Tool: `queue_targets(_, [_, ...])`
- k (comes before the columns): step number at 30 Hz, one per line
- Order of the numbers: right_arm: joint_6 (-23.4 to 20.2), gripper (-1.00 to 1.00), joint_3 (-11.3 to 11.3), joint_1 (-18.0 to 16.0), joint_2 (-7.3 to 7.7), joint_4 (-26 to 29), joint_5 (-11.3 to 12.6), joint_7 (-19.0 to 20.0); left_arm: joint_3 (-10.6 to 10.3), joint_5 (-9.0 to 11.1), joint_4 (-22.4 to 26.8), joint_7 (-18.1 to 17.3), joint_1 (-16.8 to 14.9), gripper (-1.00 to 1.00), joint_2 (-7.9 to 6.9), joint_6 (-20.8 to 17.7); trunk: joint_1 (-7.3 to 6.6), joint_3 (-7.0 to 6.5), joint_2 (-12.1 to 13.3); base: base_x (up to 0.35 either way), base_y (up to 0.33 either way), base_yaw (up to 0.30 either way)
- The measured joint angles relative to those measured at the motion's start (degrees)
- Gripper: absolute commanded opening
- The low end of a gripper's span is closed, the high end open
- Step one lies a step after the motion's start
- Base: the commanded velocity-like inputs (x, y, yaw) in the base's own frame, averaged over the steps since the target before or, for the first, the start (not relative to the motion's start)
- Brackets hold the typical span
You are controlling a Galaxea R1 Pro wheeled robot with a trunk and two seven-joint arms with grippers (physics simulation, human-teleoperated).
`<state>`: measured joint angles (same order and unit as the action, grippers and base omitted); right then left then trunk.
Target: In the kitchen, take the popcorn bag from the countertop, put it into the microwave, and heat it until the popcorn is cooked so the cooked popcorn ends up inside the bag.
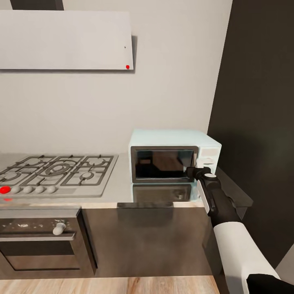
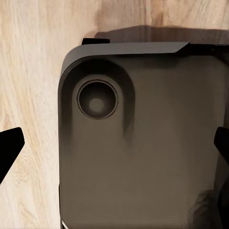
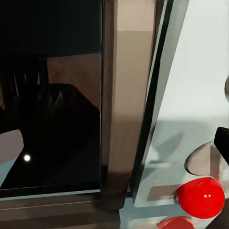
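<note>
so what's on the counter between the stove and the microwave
Nothing: in the head view the counter between the stove and the microwave is bare.

Pale mint microwave [image 1: 171,139] with black-framed dark glass door beside the black right gripper [image 1: 195,171], red dot [image 3: 200,197] on its white panel near the fingertips, grey countertop [image 1: 122,183], steel hob [image 1: 57,173], pale wall [image 1: 171,81], light wood-grain floor [image 2: 28,71]

No legible text or labels
</note>
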<state>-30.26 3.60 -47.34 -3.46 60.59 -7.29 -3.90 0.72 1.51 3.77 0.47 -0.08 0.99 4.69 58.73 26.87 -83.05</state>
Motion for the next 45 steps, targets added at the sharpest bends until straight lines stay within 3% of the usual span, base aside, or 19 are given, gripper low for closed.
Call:
queue_targets(17, [-0.11, 1.00, -0.17, 0.00, 0.00, 0.07, -0.33, -0.10, -0.01, 0.00, 0.00, 0.01, 0.00, 1.00, 0.04, 0.00, 0.00, 0.00, 0.00, 0.000, 0.000, 0.000])
queue_targets(18, [-0.13, -1.00, -0.18, 0.00, 0.00, 0.04, -0.36, -0.23, -0.02, 0.00, 0.00, -0.01, 0.00, 1.00, 0.03, 0.00, 0.00, 0.00, 0.00, 0.000, 0.000, 0.000])
queue_targets(22, [-0.18, -1.00, -0.09, 0.00, 0.00, -0.32, -0.01, -0.24, -0.02, 0.00, 0.00, -0.02, 0.00, 1.00, 0.05, 0.00, 0.00, 0.00, 0.00, 0.000, 0.000, 0.000])
queue_targets(27, [-0.29, -1.00, 0.06, -0.01, 0.04, -0.34, -2.36, -0.48, -0.01, 0.00, 0.03, -0.02, 0.02, 1.00, 0.04, -0.01, 0.00, 0.00, 0.00, 0.000, 0.000, 0.000])
queue_targets(45, [-0.23, -1.00, 0.30, 0.03, 0.03, -0.17, -1.99, -0.50, 0.05, 0.00, 0.03, 0.08, 0.01, 1.00, 0.14, -0.01, 0.02, 0.02, 0.01, -0.036, 0.000, 0.000])
